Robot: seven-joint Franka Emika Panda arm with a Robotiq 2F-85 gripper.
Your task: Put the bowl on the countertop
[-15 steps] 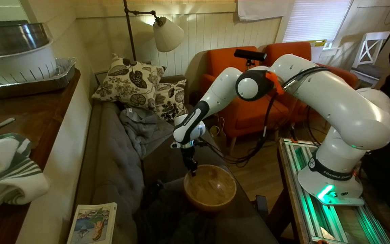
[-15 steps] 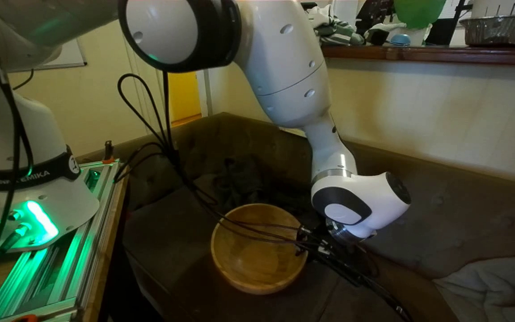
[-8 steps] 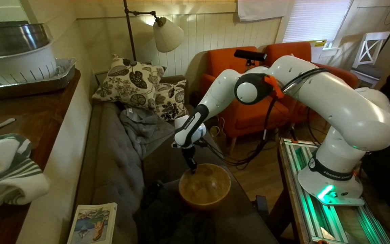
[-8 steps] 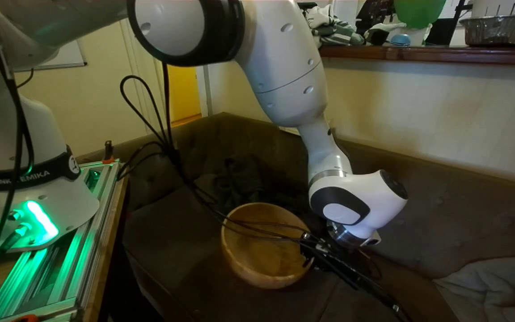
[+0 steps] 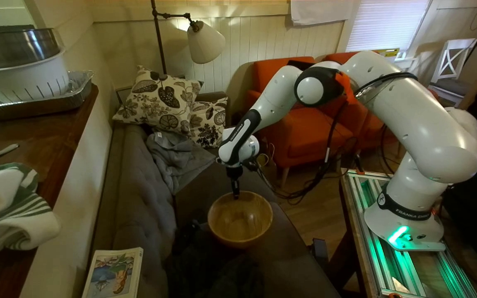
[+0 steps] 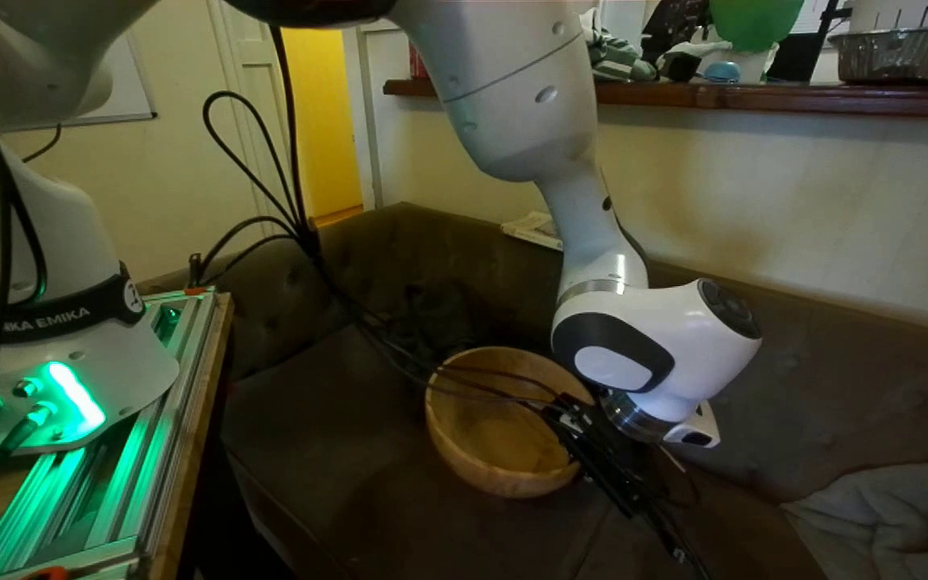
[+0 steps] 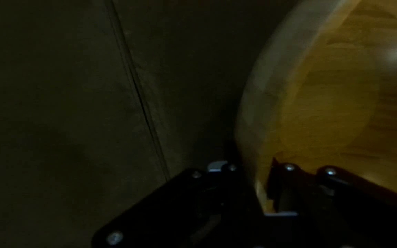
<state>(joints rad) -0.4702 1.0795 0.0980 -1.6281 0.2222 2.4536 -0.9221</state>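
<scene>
Higher now, the arm [image 5: 408,111] arches downward, pincer [image 7: 261,186] pinching the bowl [image 5: 240,221] by its rim [image 7: 268,148].

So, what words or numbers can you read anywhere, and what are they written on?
"FRANKA EMIKA": on the black band around the robot's base, pieced together from both exterior views.
Too small to read: lettering on the black strip along the arm, and any print on the yellow strip by the window.
No words can be made out on the book.
No readable numbers.
</scene>
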